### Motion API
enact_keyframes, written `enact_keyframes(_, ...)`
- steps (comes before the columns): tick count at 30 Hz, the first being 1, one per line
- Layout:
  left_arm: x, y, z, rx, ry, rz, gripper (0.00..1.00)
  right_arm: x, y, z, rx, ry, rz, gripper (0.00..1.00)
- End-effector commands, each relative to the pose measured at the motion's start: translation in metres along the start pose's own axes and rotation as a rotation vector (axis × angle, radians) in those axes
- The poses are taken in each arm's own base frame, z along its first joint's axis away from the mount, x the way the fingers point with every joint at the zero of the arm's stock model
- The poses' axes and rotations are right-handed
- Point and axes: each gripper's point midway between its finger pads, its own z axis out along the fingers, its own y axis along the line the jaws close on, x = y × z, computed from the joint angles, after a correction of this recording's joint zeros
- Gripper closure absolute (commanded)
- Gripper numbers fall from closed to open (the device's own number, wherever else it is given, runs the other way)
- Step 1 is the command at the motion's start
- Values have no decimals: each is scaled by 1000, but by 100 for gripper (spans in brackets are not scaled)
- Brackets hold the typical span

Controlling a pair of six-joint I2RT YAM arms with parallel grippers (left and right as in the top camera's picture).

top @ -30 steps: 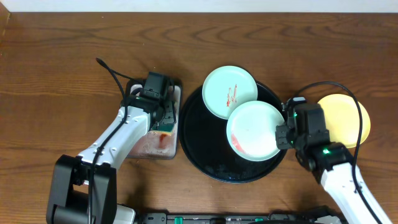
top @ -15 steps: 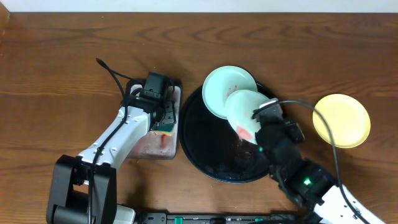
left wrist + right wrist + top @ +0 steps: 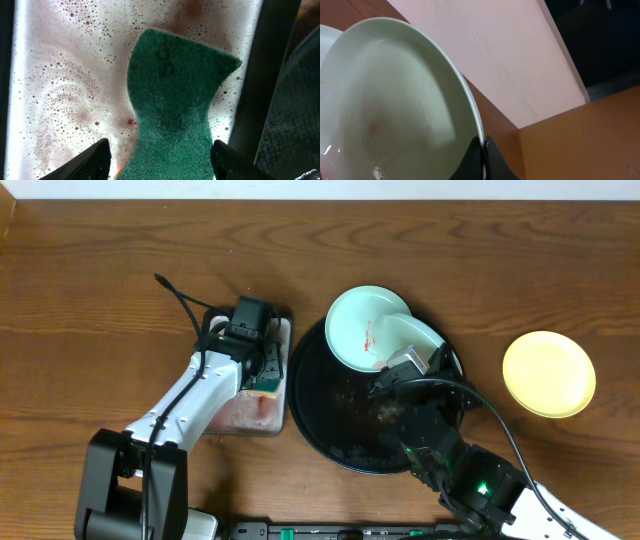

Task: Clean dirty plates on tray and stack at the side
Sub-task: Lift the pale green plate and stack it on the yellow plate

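My right gripper [image 3: 482,149] pinches the mint plate [image 3: 395,100] at its rim, tilting it over the tray [image 3: 318,415], presumably to tip its leftovers off; whether my left gripper [image 3: 161,159] clamps the sponge [image 3: 175,90], I cannot tell.

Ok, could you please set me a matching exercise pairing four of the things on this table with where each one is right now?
Things:
1. yellow plate
2. green sponge
3. red-streaked mint plate
4. other mint plate

Places:
A. pinched at its rim by the right gripper, tilted
B. lying flat at the black tray's far edge
C. on bare wood to the right of the black tray
D. on the foamy small tray

Pairs: 1-C, 2-D, 3-B, 4-A.
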Motion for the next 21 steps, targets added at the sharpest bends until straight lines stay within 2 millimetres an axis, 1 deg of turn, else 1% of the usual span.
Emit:
enact_keyframes(1,5,4,3,-12,11,7,35,-2,-11,-2,39,8,33,99)
enact_keyframes(3,5,4,3,-11,10,7,35,4,-12,4,38,24,201,99)
enact_keyframes(5,5,4,3,-11,10,7,35,12,-12,11,26,49,316,99)
enact_keyframes(7,5,4,3,-11,10,7,35,26,-8,22,-5,94,415,99)
enact_keyframes(10,5,4,3,-11,10,7,35,54,-5,39,-49,190,576,99)
enact_keyframes(12,5,4,3,-11,10,7,35,79,-8,52,-64,275,695,99)
enact_keyframes(14,5,4,3,-11,10,7,35,102,-14,61,-51,344,791,99)
enact_keyframes(15,5,4,3,-11,10,7,35,119,-22,65,-21,389,854,99)
enact_keyframes(17,5,4,3,-11,10,7,35,143,-35,70,35,448,942,99)
enact_keyframes(20,5,4,3,-11,10,7,35,184,-57,72,140,534,1087,99)
enact_keyframes(21,5,4,3,-11,10,7,36,194,-62,72,164,555,1122,99)
